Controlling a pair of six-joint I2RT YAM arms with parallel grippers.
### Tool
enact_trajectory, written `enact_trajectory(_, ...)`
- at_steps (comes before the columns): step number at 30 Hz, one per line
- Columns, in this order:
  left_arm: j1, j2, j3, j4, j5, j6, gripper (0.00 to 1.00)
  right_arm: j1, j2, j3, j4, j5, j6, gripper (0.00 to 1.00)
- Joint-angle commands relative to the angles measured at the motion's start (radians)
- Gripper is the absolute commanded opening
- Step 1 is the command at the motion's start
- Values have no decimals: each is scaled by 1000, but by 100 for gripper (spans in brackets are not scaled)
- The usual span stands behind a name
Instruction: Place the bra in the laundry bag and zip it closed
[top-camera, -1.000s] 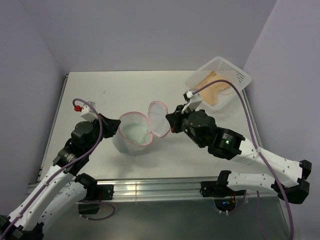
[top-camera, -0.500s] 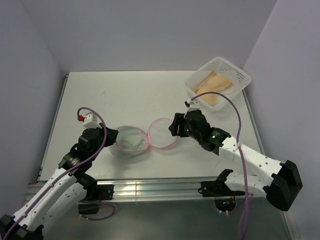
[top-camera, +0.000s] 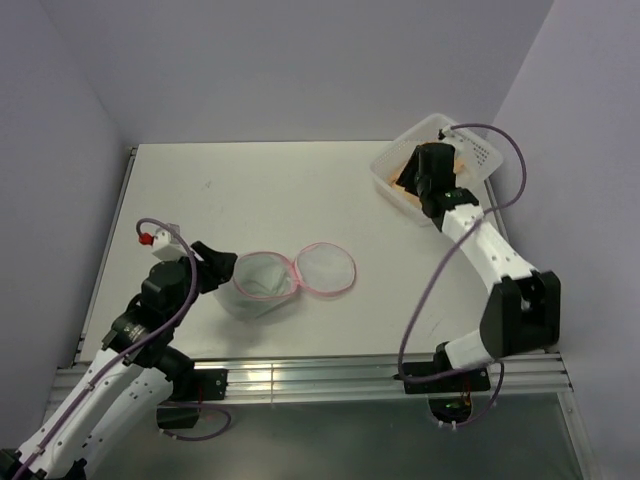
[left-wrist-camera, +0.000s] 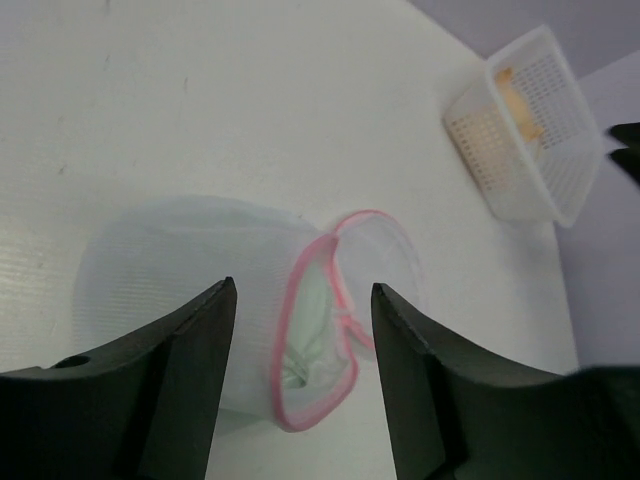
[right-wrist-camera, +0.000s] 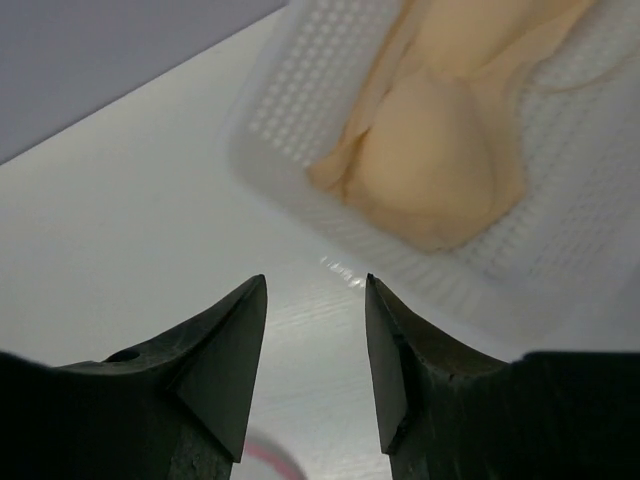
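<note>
The laundry bag (top-camera: 262, 283) lies on the table as a white mesh pouch with a pink zipper rim, its mouth open. Its round lid (top-camera: 323, 268) is flopped flat to the right. My left gripper (top-camera: 222, 272) is open just left of the bag. In the left wrist view the bag's mouth (left-wrist-camera: 318, 340) shows between the spread fingers of the left gripper (left-wrist-camera: 303, 290), and nothing is held. The peach bra (right-wrist-camera: 430, 150) lies in the white basket (right-wrist-camera: 300, 110). My right gripper (right-wrist-camera: 315, 280) is open and empty, hovering at the basket's near wall.
The white perforated basket (top-camera: 485, 152) stands at the table's back right corner, close to the right wall. The right arm (top-camera: 490, 250) stretches along the right side of the table. Bare white table (top-camera: 260, 190) lies behind the bag.
Both grippers let go of the bag and opened. The lid dropped flat onto the table. The right arm swung away to the basket at the back right, and the left gripper drew back slightly.
</note>
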Motion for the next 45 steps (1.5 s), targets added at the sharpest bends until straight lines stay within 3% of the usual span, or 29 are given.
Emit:
enact_trajectory(1,2,-46,122,-20,23,61,63,-79,175,120,-3,70,-8,51)
enact_trajectory(2,2,-52,142,-28,34,74,65,-93,216,160,-21,75,-7,52)
enact_trajectory(5,2,-77,224,-49,72,135,68,-128,381,361,-90,99,-7,70)
enact_trajectory(10,2,-92,274,-69,138,236,69,-156,618,565,-231,122,2,85)
enact_trajectory(26,5,-126,214,-20,146,307,68,-217,889,820,-371,-12,58,86)
enact_trajectory(34,18,-125,212,-19,149,310,68,-260,906,803,-367,-118,65,82)
enact_trajectory(37,19,-120,214,-23,147,308,68,-260,907,794,-362,-138,70,72)
enact_trajectory(38,19,-120,212,-23,147,308,68,-260,907,794,-362,-141,70,56)
enact_trajectory(40,21,-122,212,-26,143,307,67,-260,892,782,-345,-135,75,42)
enact_trajectory(41,21,-123,212,-28,141,305,67,-260,880,751,-328,-132,76,26)
enact_trajectory(45,22,-125,209,-28,133,302,67,-260,744,626,-156,-120,93,6)
